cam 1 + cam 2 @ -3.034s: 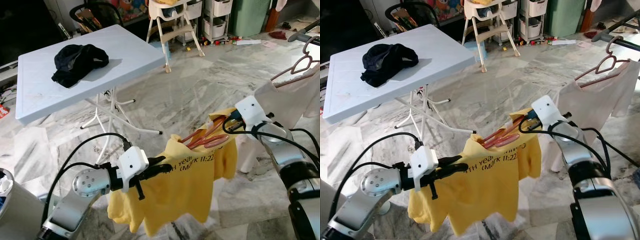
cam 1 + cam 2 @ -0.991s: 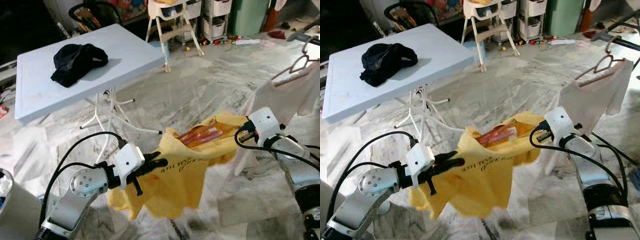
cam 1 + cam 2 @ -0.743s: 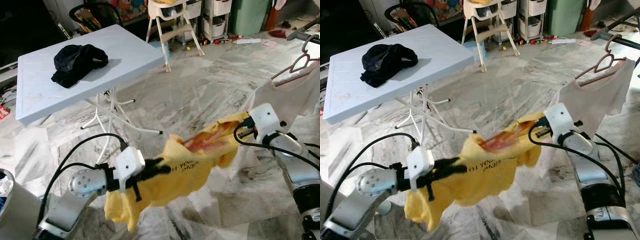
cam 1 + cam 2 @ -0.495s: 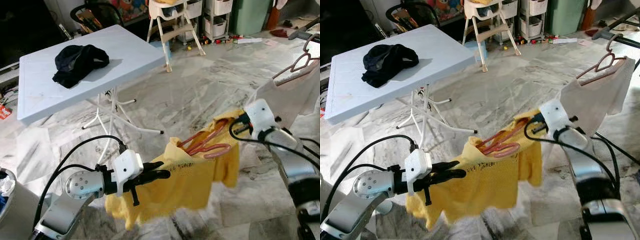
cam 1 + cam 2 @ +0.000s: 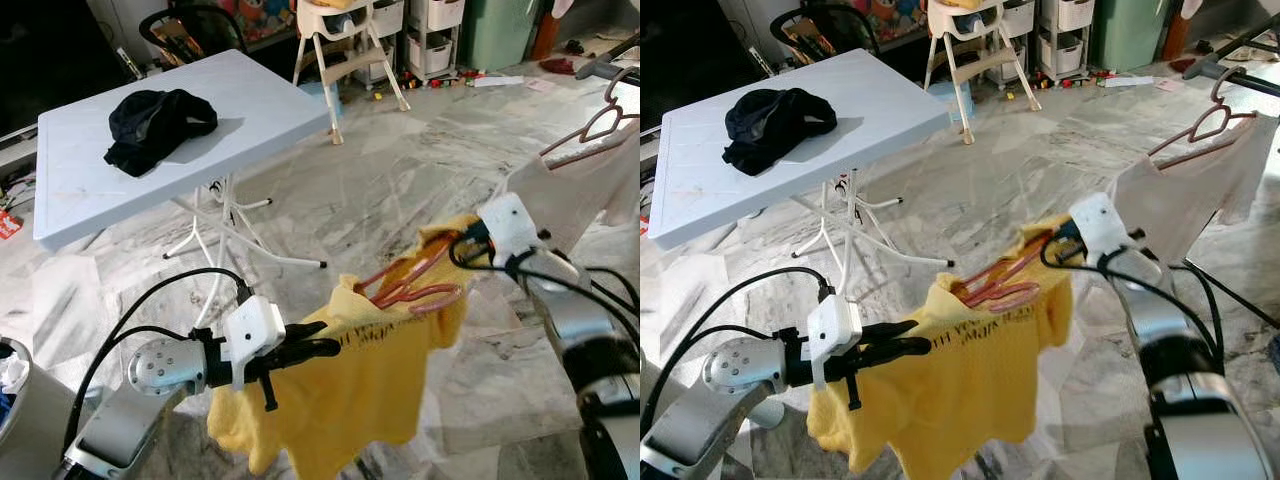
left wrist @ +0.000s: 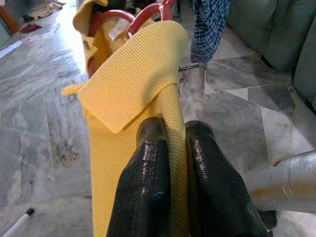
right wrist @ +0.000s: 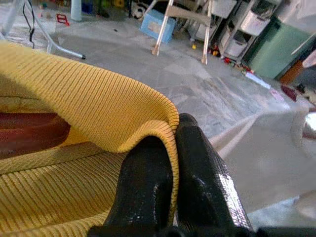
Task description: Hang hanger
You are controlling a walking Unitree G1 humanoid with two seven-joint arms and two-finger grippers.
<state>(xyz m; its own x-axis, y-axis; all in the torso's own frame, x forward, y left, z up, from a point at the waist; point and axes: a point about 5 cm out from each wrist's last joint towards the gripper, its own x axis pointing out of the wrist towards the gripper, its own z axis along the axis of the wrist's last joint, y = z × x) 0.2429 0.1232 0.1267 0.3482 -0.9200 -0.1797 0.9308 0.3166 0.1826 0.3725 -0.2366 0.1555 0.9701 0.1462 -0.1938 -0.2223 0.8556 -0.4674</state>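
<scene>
Both jaws pinch shut on the yellow T-shirt (image 5: 350, 390): left gripper (image 5: 325, 345), right gripper (image 5: 455, 240), spreading it around the pink hanger (image 5: 410, 285).

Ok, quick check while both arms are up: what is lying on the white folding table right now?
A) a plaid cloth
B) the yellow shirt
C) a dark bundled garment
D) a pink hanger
C: a dark bundled garment lies on the white folding table, while the yellow shirt with its pink hanger hangs between the left gripper and the right gripper.
</scene>
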